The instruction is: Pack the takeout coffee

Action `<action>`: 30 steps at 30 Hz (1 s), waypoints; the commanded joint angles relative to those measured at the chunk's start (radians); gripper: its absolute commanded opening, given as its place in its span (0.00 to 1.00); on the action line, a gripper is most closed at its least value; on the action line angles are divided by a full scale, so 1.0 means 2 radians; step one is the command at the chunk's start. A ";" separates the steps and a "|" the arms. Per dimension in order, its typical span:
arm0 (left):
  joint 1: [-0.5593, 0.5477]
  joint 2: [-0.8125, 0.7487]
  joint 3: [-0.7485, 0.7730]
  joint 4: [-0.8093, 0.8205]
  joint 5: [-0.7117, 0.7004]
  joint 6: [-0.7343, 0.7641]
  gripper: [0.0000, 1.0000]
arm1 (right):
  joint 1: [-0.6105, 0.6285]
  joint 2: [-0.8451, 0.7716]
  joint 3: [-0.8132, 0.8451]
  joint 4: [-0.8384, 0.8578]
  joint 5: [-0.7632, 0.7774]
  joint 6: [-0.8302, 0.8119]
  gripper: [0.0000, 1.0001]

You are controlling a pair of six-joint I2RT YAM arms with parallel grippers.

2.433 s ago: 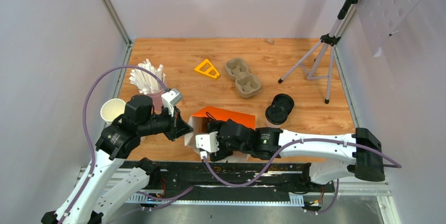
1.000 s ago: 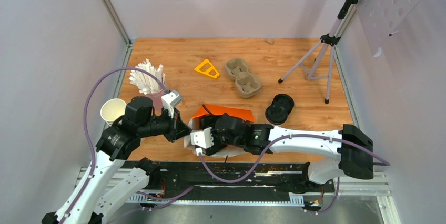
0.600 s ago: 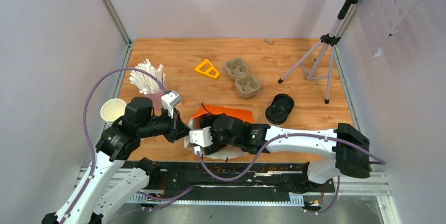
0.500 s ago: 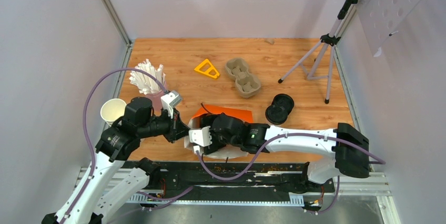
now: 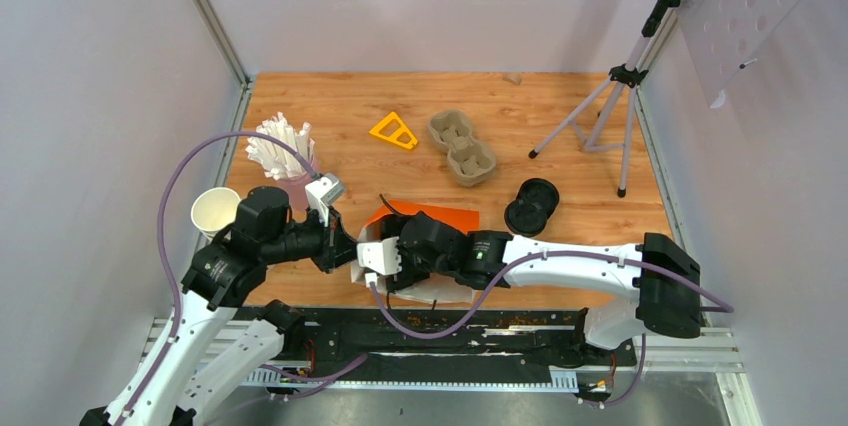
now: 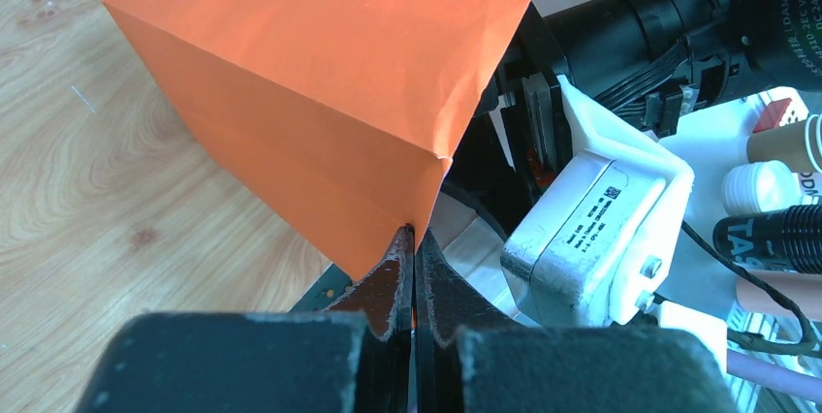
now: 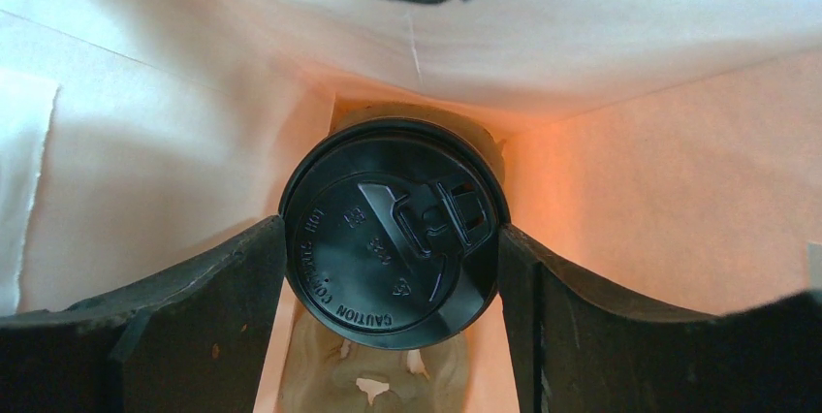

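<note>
The right hand [image 7: 392, 235] sits deep inside the orange paper bag [image 5: 440, 216]. Its two fingers are spread wide and pressed against either side of a takeout coffee cup [image 7: 368, 268], of which only the round black lid shows, at the centre of the wrist view. Something pale and pulpy lies under the cup; whether it is a carrier I cannot tell. Just left of it in the overhead view, the left hand [image 6: 413, 263] is pinched fully shut on a corner of the bag's rim, holding the mouth open.

Over the last couple of seconds the right arm has slid leftward and further into the bag, so less orange shows now, while the left hand has barely moved. That suggests the cup is nearly seated and release comes next.

Farther up the desk [image 5: 590, 196], well apart from the bag, lie a stack of spare black lids [image 5: 531, 208], a moulded pulp carrier [image 5: 462, 148] and a yellow triangular piece [image 5: 393, 131]. At the left is a tub of white sticks [image 5: 280, 146] beside an open paper cup [image 5: 213, 211]. A tripod [image 5: 628, 74] stands at upper right.
</note>
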 commanded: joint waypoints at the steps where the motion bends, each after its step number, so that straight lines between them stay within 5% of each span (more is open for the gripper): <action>1: 0.001 -0.003 -0.002 0.016 0.016 -0.002 0.01 | -0.003 0.003 0.017 -0.004 0.004 0.012 0.71; 30: 0.001 -0.002 -0.007 0.013 0.006 -0.003 0.00 | -0.009 0.020 0.025 -0.002 0.028 0.057 0.71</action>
